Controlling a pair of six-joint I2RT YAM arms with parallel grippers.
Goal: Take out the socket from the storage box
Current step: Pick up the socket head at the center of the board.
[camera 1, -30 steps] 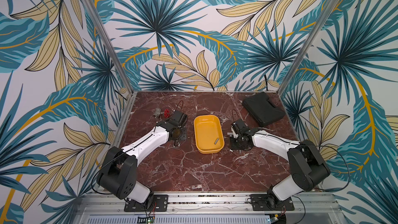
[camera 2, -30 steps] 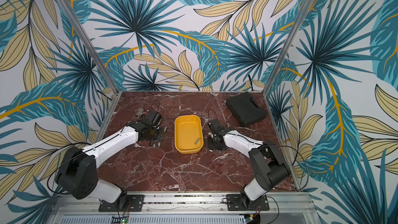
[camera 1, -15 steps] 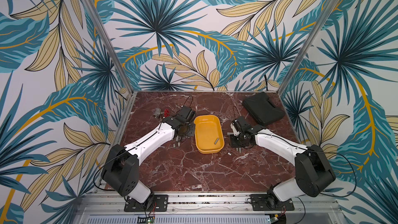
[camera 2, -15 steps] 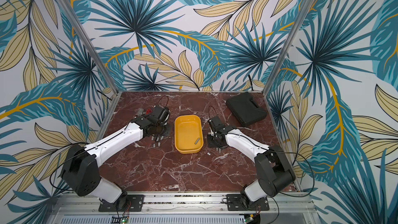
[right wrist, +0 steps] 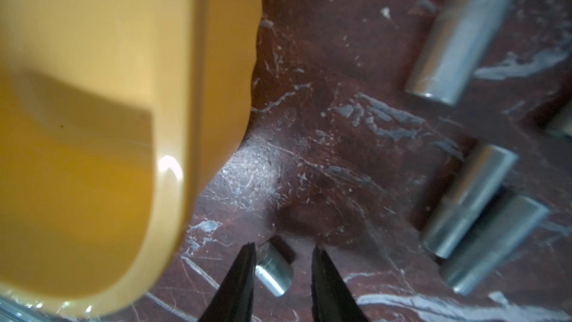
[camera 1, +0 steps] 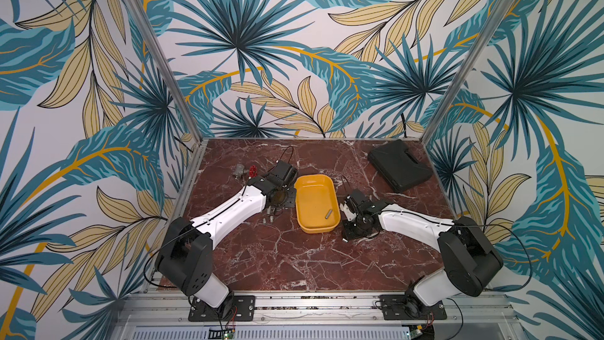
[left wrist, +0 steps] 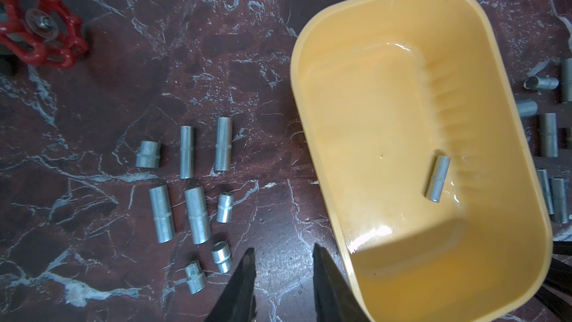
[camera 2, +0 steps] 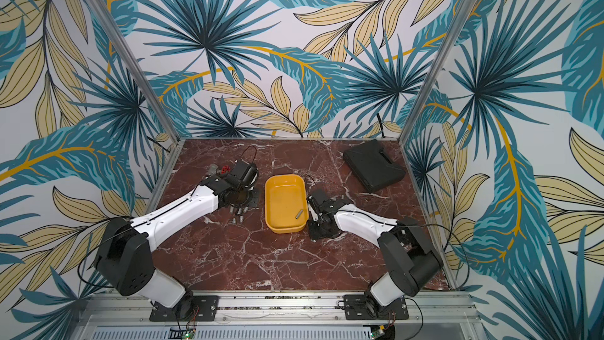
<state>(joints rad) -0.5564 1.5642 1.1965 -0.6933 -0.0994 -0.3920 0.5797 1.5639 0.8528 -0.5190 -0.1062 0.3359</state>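
The storage box (camera 1: 314,178) (camera 2: 285,180), a shallow yellow tray, lies mid-table. One silver socket (camera 1: 328,213) (camera 2: 298,214) (left wrist: 437,178) lies inside, near its right wall. My left gripper (left wrist: 283,250) (camera 1: 279,196) hangs open over bare table just left of the storage box (left wrist: 371,113), with nothing between its fingers. Right of the storage box (right wrist: 93,88), my right gripper (right wrist: 283,247) (camera 1: 354,227) is low and open. A short socket (right wrist: 274,269) lies on the table between its fingers, against one and clear of the other.
Several loose sockets (left wrist: 192,215) (camera 1: 269,219) lie on the marble left of the tray, and more (left wrist: 549,134) (right wrist: 464,199) to its right. A red valve handwheel (left wrist: 40,23) (camera 1: 251,171) sits at the back left. A flat black case (camera 1: 400,165) (camera 2: 374,165) lies at the back right.
My left arm has swung right, closer to the tray's left wall. The right arm has shifted too. The socket in the tray has not moved.
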